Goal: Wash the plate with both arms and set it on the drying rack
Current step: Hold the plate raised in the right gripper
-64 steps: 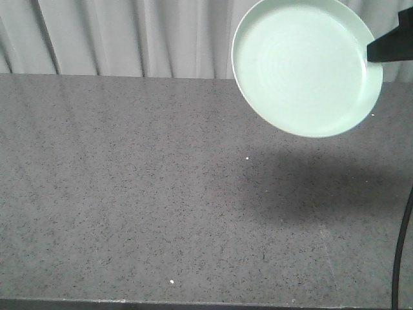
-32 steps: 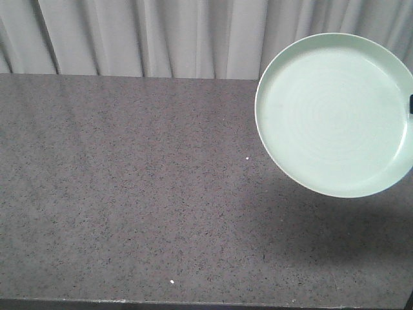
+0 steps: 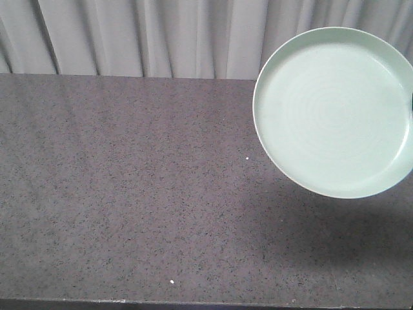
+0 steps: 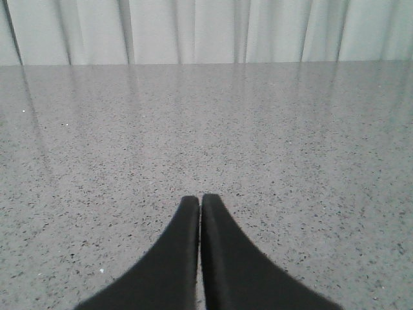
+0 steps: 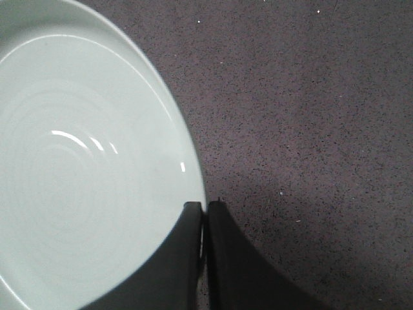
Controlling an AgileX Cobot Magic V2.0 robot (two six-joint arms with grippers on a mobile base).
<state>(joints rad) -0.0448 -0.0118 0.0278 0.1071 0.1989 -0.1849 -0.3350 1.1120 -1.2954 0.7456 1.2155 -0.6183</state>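
Observation:
The pale mint-green plate [image 3: 332, 111] hangs in the air at the right of the front view, tilted with its inner face toward the camera. In the right wrist view the plate [image 5: 77, 168] fills the left side, and my right gripper [image 5: 205, 208] is shut on its rim, one finger inside the plate and one outside. My left gripper [image 4: 199, 200] is shut with nothing between its fingers, low over the counter. The drying rack is out of view. Only a sliver of the right arm [image 3: 411, 103] shows at the front view's right edge.
A speckled dark grey stone counter [image 3: 129, 194] spans the front view, its front edge along the bottom. Pale pleated curtains [image 3: 148, 35] hang behind it. The plate's shadow [image 3: 335, 226] lies on the counter below it.
The plate has moved right and a bit lower over the last second, then risen slightly. The right gripper that showed at the front view's right edge has slid almost out of frame.

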